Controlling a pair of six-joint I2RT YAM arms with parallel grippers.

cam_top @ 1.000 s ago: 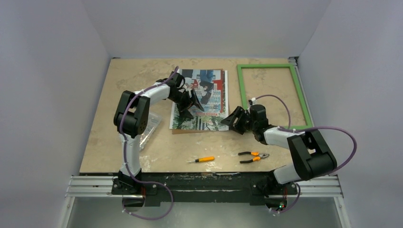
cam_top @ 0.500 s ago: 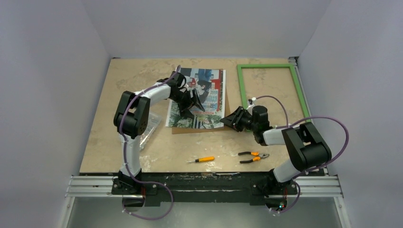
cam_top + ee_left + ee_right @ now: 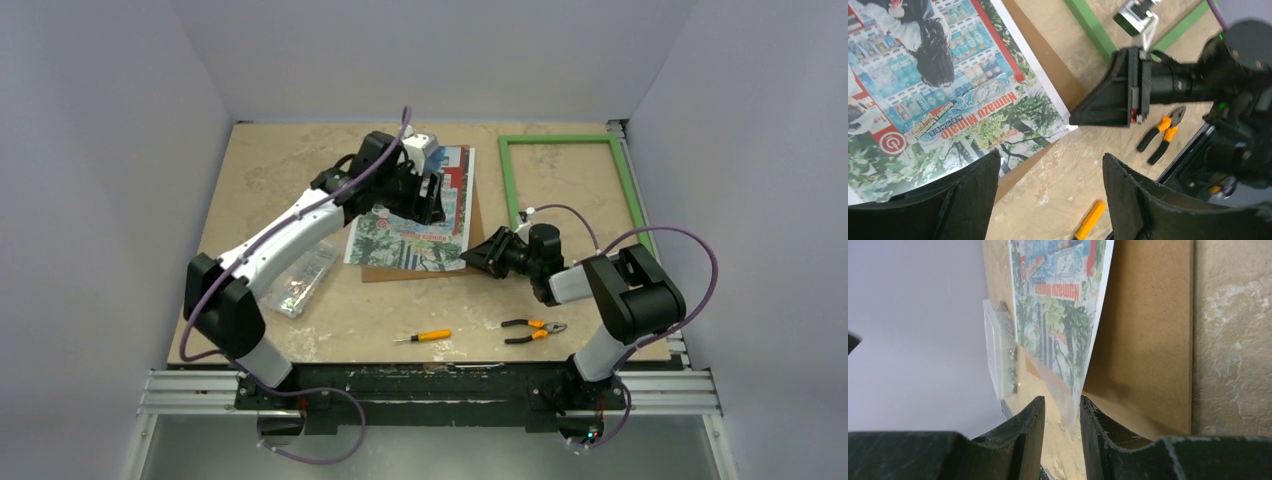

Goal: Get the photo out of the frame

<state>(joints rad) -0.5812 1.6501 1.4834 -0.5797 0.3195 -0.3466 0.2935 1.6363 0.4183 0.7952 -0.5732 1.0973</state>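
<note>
The photo, lying left of the frame, should be pinched squarely at its near right corner by the nearly closed right hand, whose grip cannot be told, with the wide-open, empty left hand held clear.

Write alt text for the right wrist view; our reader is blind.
A corner of the photo sits between the narrowly parted jaws. It lies on a brown board, with a clear box at the view's left.

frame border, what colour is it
The frame border is bright green; top external view shows it best.
</note>
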